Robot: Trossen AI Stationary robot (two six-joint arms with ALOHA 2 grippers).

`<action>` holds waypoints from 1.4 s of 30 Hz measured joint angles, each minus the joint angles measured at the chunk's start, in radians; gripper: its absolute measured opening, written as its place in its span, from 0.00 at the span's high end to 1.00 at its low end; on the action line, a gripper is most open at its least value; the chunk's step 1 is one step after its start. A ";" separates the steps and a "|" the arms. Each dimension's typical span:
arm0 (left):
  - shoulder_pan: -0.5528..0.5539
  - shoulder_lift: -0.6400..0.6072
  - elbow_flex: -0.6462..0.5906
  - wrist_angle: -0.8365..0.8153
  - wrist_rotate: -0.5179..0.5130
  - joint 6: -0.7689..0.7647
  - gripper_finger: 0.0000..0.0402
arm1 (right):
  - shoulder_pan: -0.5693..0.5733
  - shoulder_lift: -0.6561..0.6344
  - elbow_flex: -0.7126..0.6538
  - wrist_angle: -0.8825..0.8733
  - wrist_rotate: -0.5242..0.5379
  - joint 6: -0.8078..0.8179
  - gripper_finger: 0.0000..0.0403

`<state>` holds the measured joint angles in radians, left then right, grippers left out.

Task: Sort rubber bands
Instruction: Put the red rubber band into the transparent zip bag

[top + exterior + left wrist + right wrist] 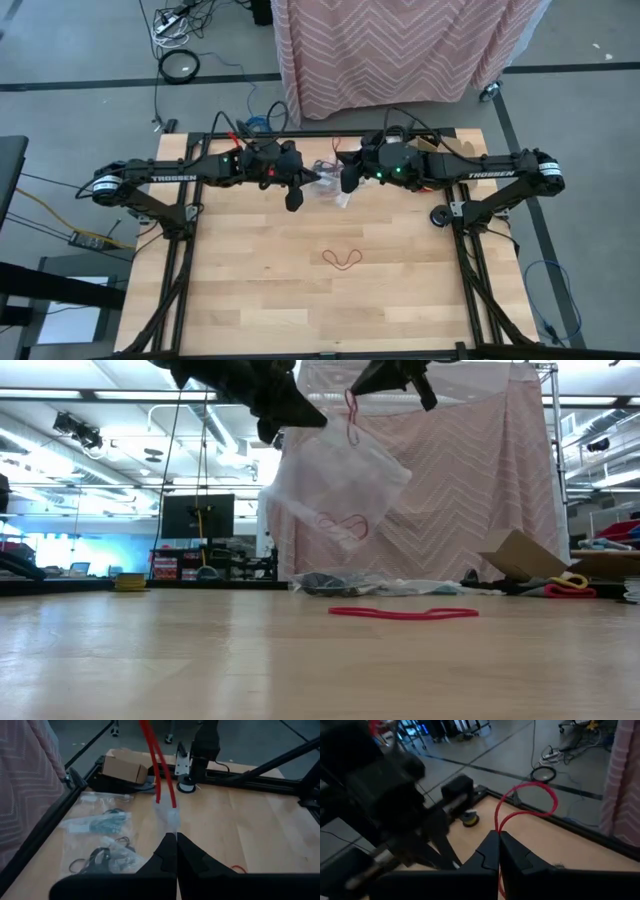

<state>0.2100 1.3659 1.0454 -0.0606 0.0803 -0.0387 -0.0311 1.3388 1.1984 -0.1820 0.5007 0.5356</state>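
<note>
Working from my left side across, with the raised clear bag (335, 485) as landmark.

My left end effector (176, 836) is pinching a top corner of the bag, fingers closed flat on the plastic, and is holding the bag in the air above the tabletop (300, 300). A red loop is lying inside the bag, low down in the low view.

My right end effector (499, 836) is gripping a red rubber band (530, 802) just beside the bag's mouth, fingers shut on the strand; the loop is hanging between the two end effectors.

Below the bag and nearer the tabletop's front edge, another red band (343, 259) is lying flat, untouched. Behind the bag, by the rear rail, more clear bags (97, 822) are lying with dark bands (95, 857) in them.

Step in hand, as I judge it: I am feeding the held red band into the clear bag.

Next move is calling for lowering the band through the mouth while my left keeps the corner taut, then letting go only once the loop is inside. Risk: the band snagging on the rim.
</note>
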 joint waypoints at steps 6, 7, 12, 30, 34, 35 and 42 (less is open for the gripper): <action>0.000 0.000 0.001 0.021 0.002 -0.019 1.00 | 0.003 0.000 0.000 -0.068 -0.002 0.020 1.00; 0.000 0.000 0.006 0.014 0.001 -0.019 1.00 | 0.005 0.000 0.000 -0.077 -0.010 0.021 1.00; 0.004 0.000 0.041 0.007 -0.006 0.004 1.00 | 0.025 0.000 0.000 -0.140 -0.046 0.048 1.00; 0.032 0.000 0.073 -0.035 0.065 0.010 1.00 | 0.033 0.000 0.000 -0.191 -0.173 0.130 1.00; 0.032 0.000 0.073 -0.035 0.071 0.010 1.00 | 0.018 0.000 0.000 -0.201 -0.229 0.146 1.00; 0.032 0.000 0.073 -0.035 0.071 0.010 1.00 | 0.018 0.000 0.000 -0.208 -0.232 0.148 1.00; 0.032 0.000 0.073 -0.035 0.092 0.010 1.00 | 0.018 0.000 0.000 -0.235 -0.249 0.151 1.00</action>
<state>0.2420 1.3659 1.1187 -0.0956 0.1728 -0.0286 -0.0128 1.3392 1.1980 -0.4171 0.2521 0.6868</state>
